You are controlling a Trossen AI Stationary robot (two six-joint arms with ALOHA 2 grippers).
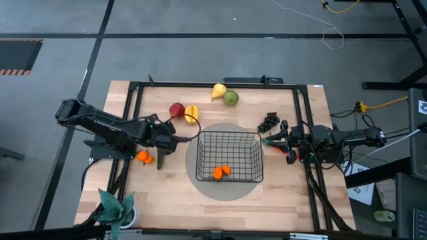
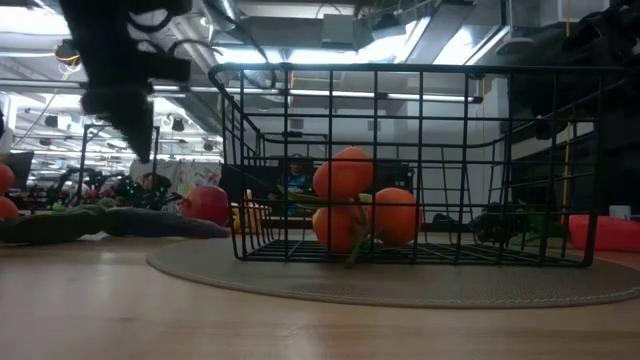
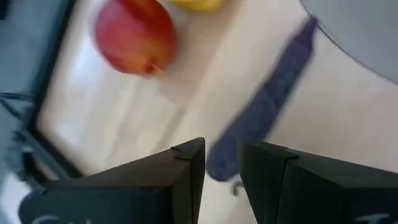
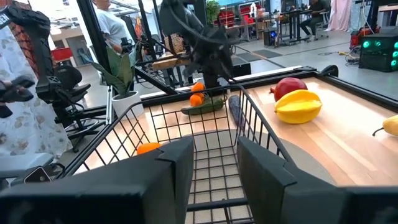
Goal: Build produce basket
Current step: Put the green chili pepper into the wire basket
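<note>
Basket ahead (red apple beyond).

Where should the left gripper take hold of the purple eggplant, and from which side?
At mid-body, from above, with fingers set across its narrow width. The eggplant lies flat and long, and the left gripper hovers open over one end.

grey floor, loose cables, office chairs

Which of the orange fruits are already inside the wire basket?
The cluster of small oranges lying on the floor of the basket, near its front edge. The other oranges sit outside on the wooden table, beside the left hand.
</note>
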